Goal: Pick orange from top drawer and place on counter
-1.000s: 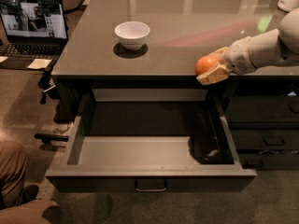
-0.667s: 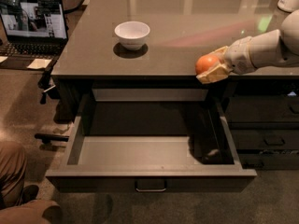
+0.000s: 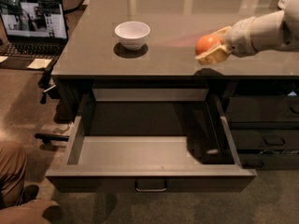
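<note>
My gripper [image 3: 209,46] reaches in from the right on a white arm and is shut on the orange [image 3: 206,44]. It holds the orange just above the counter [image 3: 168,55], near its front edge and right of centre. The top drawer [image 3: 149,150] stands pulled out below, its grey floor bare, with a small metal handle [image 3: 150,186] on its front. The gripper's shadow falls on the counter below it.
A white bowl [image 3: 132,34] sits on the counter to the left of the orange. Narrower dark drawers [image 3: 266,134] stand at the right. An open laptop [image 3: 32,24] sits at the far left. A person's leg [image 3: 11,171] shows at bottom left.
The gripper with the orange has risen and moved further over the counter, away from the drawer's right edge. The drawer and the bowl have not moved.
</note>
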### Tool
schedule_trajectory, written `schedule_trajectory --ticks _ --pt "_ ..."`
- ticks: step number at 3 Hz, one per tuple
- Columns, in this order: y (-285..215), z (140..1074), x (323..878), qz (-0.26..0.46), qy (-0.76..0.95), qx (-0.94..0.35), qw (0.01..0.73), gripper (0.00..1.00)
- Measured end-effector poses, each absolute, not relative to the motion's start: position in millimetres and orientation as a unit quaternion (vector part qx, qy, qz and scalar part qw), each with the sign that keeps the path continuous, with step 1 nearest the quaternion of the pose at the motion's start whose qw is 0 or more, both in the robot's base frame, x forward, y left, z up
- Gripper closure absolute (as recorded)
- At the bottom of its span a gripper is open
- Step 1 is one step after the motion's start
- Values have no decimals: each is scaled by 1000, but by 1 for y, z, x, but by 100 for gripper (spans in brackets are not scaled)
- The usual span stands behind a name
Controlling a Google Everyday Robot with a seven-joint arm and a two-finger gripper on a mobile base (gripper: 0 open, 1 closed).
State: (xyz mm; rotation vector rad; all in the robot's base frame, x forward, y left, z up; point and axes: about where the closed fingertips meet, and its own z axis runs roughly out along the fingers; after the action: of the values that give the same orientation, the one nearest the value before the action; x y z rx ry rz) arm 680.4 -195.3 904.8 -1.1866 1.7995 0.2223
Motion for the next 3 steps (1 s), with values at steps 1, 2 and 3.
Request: schedule_trajectory --ticks 1,2,3 --pt "-199 904 701 88 753 -447 475 100" --pt "-204 892 720 101 778 -389 483 100" --pt "-206 881 733 117 794 -343 488 82"
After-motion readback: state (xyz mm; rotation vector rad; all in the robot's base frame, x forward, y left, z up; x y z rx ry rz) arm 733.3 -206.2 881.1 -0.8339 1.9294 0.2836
